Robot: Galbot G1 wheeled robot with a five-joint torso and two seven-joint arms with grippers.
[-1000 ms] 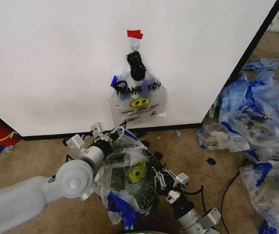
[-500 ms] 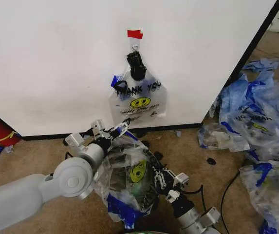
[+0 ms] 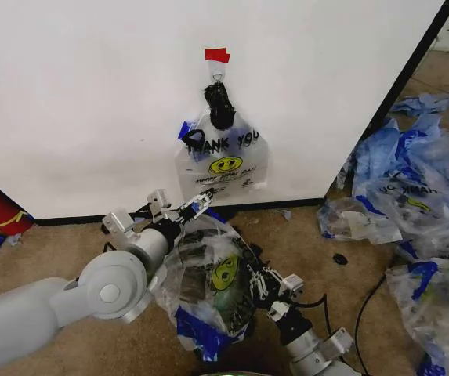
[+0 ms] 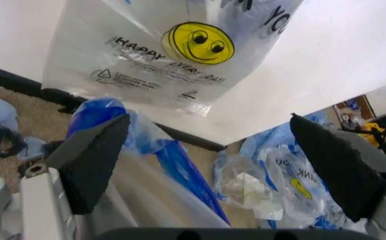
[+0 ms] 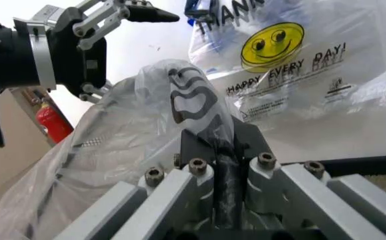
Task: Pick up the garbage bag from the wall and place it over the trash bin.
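The right end effector (image 3: 257, 283) is clenched on the garbage bag (image 3: 208, 274); in the right wrist view its two grey fingers (image 5: 172, 192) meet on a pinched fold of the clear film with black lettering. From that grip the bag spreads away toward the left end effector (image 3: 193, 210), billowed open with its yellow smiley face turned up and its blue trim hanging at the lower edge. The left end effector sits at the far side of the bag, nearer the wall (image 3: 91, 94), and its dark fingers (image 4: 96, 157) stand wide apart in the left wrist view, with a blue handle and clear film lying between and just beyond them; whether they touch the film I cannot tell. The trash bin (image 3: 244, 262) shows as black mesh through the film between the two end effectors, the bag draped over it. Beyond the left end effector, a flat bundle of bags (image 3: 222, 160) tied with a black knot hangs from a hook under a red tape strip (image 3: 217, 55) on the wall. Well off past the right end effector, a heap of blue-and-clear bags (image 3: 412, 196) lies on the carpet.
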